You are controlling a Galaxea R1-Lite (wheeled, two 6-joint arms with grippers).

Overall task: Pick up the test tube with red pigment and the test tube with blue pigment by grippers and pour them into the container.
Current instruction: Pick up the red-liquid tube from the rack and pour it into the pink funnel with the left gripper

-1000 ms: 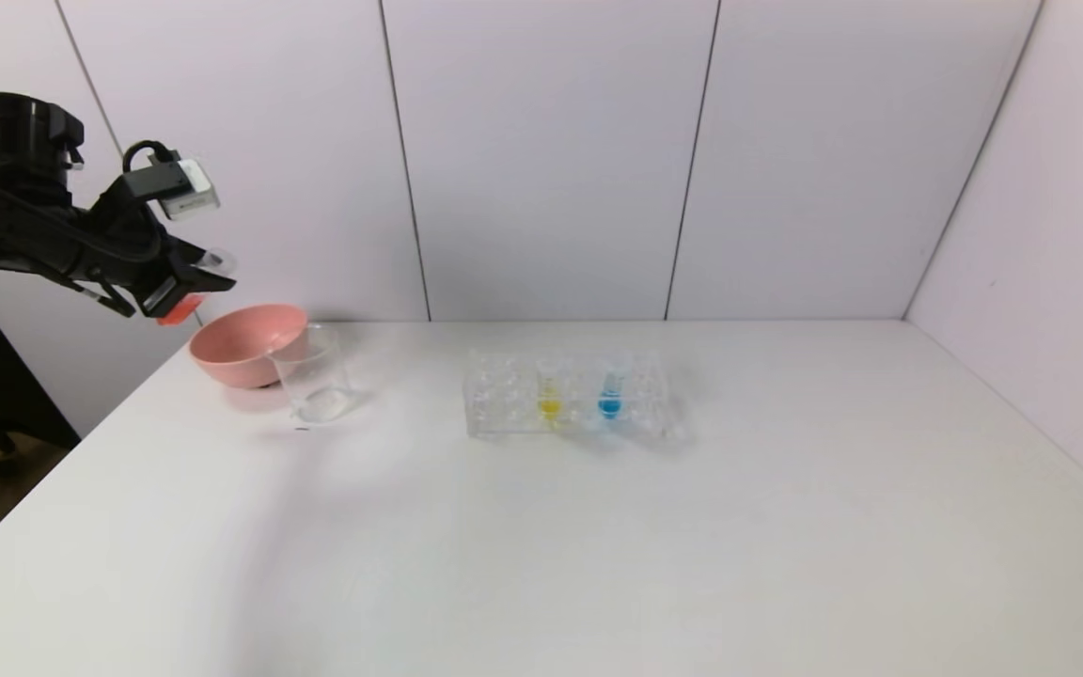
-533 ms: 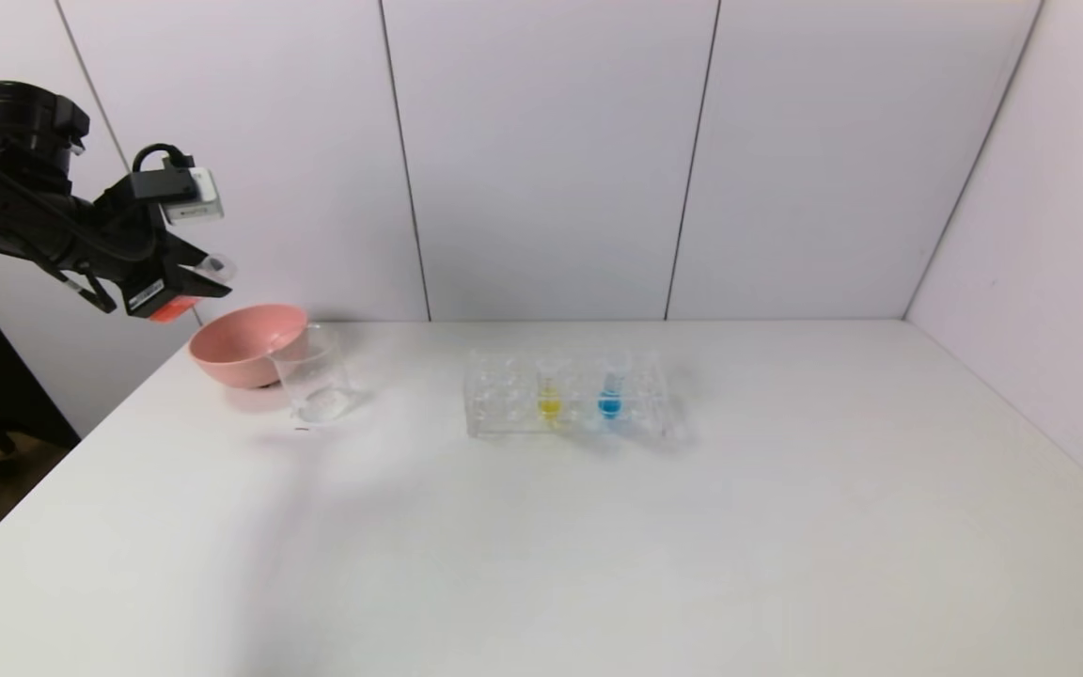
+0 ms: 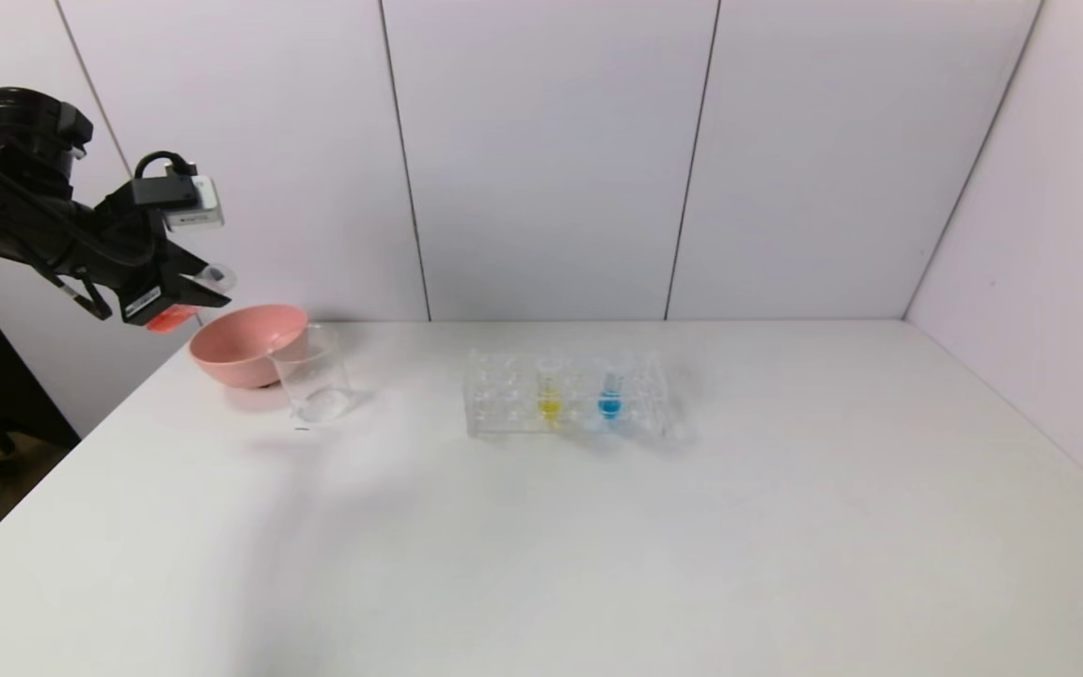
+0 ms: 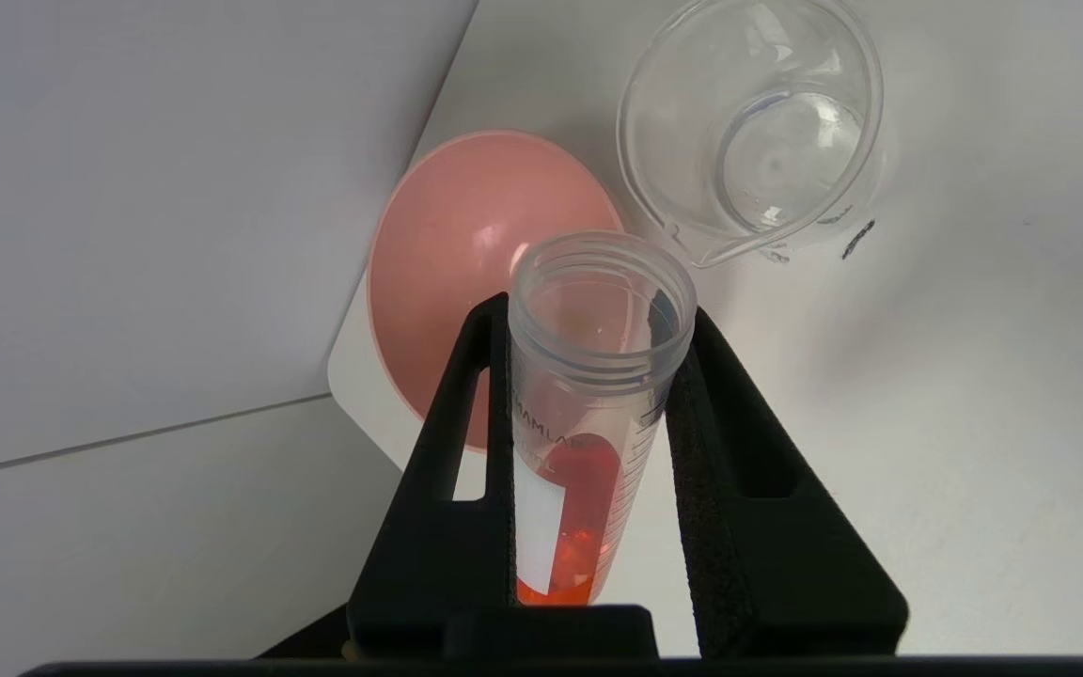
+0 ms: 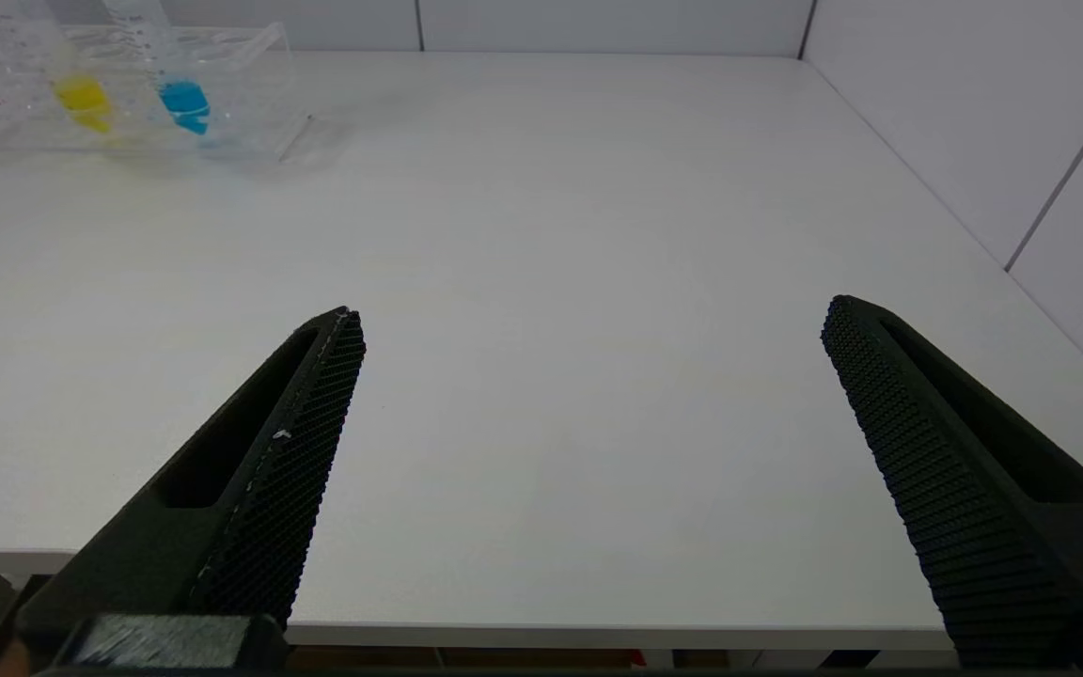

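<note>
My left gripper hangs above the table's far left corner, shut on the test tube with red pigment. The tube lies tilted, with its open mouth pointing up and to the right and the orange-red liquid at its lower end. The container, a clear beaker, stands to the right of and below the tube, and its bottom looks dry. The test tube with blue pigment stands upright in the clear rack. My right gripper is open over the table's near edge, out of the head view.
A pink bowl touches the beaker on its left, just under the held tube. A yellow-liquid tube stands in the rack beside the blue one. White walls close the table at the back and on the right.
My left gripper, with the red tube in it, rose a little, then sank again and turned slightly. It stays above and left of the bowl. Nothing else moved.
</note>
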